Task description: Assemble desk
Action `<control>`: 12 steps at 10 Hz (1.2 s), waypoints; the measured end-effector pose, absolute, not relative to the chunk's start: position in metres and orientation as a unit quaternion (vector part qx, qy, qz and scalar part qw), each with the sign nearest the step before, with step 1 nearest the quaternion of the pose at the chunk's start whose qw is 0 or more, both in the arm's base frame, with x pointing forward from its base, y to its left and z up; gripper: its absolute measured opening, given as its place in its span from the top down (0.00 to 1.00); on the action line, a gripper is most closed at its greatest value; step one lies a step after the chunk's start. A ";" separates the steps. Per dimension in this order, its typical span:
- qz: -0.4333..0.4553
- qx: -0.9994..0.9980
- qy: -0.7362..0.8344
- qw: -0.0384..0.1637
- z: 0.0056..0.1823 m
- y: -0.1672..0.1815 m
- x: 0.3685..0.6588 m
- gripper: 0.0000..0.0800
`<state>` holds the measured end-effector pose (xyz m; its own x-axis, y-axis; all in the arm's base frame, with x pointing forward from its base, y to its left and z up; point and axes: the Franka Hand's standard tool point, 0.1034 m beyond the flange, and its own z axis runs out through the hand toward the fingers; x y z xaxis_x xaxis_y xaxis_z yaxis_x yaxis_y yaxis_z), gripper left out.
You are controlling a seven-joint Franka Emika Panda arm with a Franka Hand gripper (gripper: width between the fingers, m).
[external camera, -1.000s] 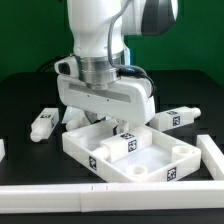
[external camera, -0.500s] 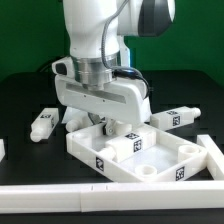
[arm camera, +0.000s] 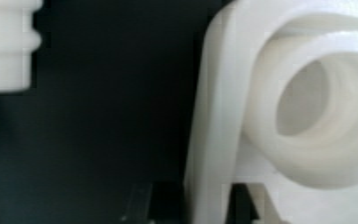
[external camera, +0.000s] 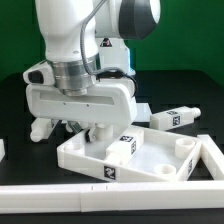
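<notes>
The desk tabletop is a white rimmed tray lying flat in the exterior view, with round corner sockets and tags on its near wall. A tagged white block lies inside it. My gripper hangs over its far left corner. In the wrist view, my gripper has one dark finger on each side of the tabletop's rim wall, shut on it, beside a round socket. One white leg lies at the back right. Another leg lies at the left and shows in the wrist view.
A long white rail runs along the front, and a second rail stands at the exterior view's right, close to the tabletop's corner. A small white piece shows at the left edge. The mat is black.
My arm has moved toward the exterior view's left, and the tabletop has slid and turned with it. Its right corner still lies close to the right rail.
</notes>
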<state>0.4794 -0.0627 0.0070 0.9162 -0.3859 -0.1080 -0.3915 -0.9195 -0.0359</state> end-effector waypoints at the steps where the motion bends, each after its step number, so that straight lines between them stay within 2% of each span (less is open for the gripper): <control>1: 0.050 -0.978 0.199 0.028 0.007 -0.063 0.479 0.92; 3: 0.049 -0.979 0.197 0.028 0.007 -0.063 0.480 0.92; 5: 0.035 -0.990 0.136 0.027 0.009 -0.070 0.511 0.92; 7: 0.029 -0.995 0.092 0.004 0.008 -0.071 0.522 0.92; 10: 0.029 -0.995 0.096 0.005 0.008 -0.072 0.522 0.92; 12: 0.001 -0.999 0.034 -0.008 0.009 -0.071 0.539 0.92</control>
